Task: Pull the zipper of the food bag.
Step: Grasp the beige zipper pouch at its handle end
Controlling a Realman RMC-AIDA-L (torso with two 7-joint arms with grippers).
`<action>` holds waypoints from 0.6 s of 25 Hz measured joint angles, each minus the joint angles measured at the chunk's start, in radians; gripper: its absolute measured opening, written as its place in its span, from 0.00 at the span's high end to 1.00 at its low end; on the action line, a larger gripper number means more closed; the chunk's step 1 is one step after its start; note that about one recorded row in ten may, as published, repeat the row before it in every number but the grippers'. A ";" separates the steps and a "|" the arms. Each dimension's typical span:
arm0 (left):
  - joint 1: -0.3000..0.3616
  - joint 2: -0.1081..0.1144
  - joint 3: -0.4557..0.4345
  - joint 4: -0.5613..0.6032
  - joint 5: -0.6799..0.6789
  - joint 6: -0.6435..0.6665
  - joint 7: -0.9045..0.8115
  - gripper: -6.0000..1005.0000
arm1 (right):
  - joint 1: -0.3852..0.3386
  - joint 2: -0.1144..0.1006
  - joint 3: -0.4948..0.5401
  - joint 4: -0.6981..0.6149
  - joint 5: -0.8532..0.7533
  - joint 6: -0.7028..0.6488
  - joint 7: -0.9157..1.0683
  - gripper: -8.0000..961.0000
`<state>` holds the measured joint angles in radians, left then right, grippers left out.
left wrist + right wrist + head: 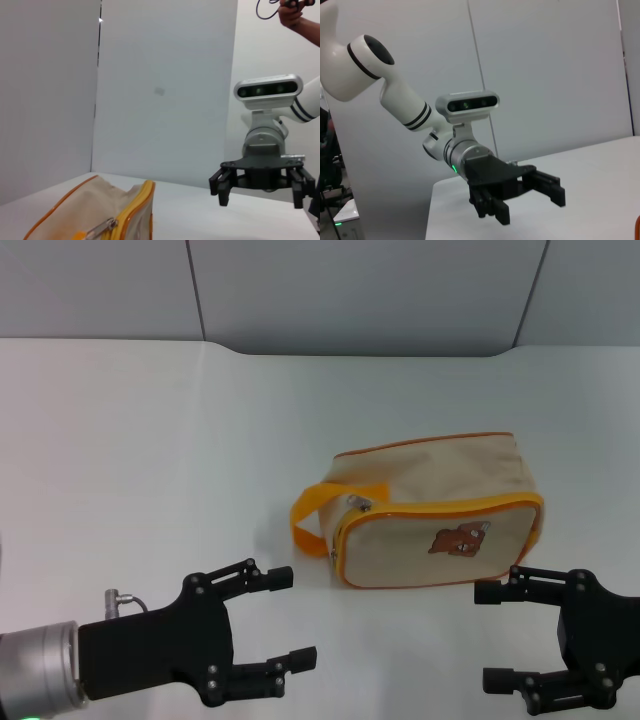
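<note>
The food bag (430, 475) is beige with orange piping and lies on the white table right of centre, its bear-printed panel facing me. Its orange strap handle (312, 508) loops out on its left end. The zipper's silver pull tab (358, 504) sits at the panel's upper left corner. The bag (95, 210) and the pull tab (102, 228) also show in the left wrist view. My left gripper (295, 618) is open and empty, near me and left of the bag. My right gripper (489, 636) is open and empty, just in front of the bag's right end.
The white table (150, 440) runs back to a grey panelled wall (360, 290). In the left wrist view the right gripper (260, 197) shows farther off, and a person's hand (295, 12) holds a cable at the top. The right wrist view shows the left gripper (530, 205).
</note>
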<state>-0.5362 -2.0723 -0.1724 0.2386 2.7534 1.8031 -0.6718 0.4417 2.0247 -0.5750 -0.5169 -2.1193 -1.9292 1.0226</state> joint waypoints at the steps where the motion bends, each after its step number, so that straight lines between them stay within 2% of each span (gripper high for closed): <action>1: 0.000 0.000 -0.001 -0.007 0.000 -0.008 0.000 0.17 | 0.000 0.001 0.001 0.000 0.002 -0.001 -0.005 0.12; 11: 0.000 -0.001 -0.003 -0.075 -0.039 -0.099 0.024 0.19 | -0.003 0.002 0.031 0.004 0.014 -0.005 -0.015 0.12; 14: 0.026 -0.003 -0.003 -0.205 -0.135 -0.279 0.130 0.20 | -0.004 0.005 0.066 0.003 0.014 -0.007 -0.019 0.13; 15: 0.028 -0.004 -0.003 -0.217 -0.145 -0.294 0.139 0.20 | -0.005 0.005 0.080 0.004 0.014 -0.011 -0.023 0.13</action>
<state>-0.5084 -2.0759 -0.1754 0.0216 2.6084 1.5089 -0.5324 0.4363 2.0295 -0.4946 -0.5133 -2.1048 -1.9402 0.9999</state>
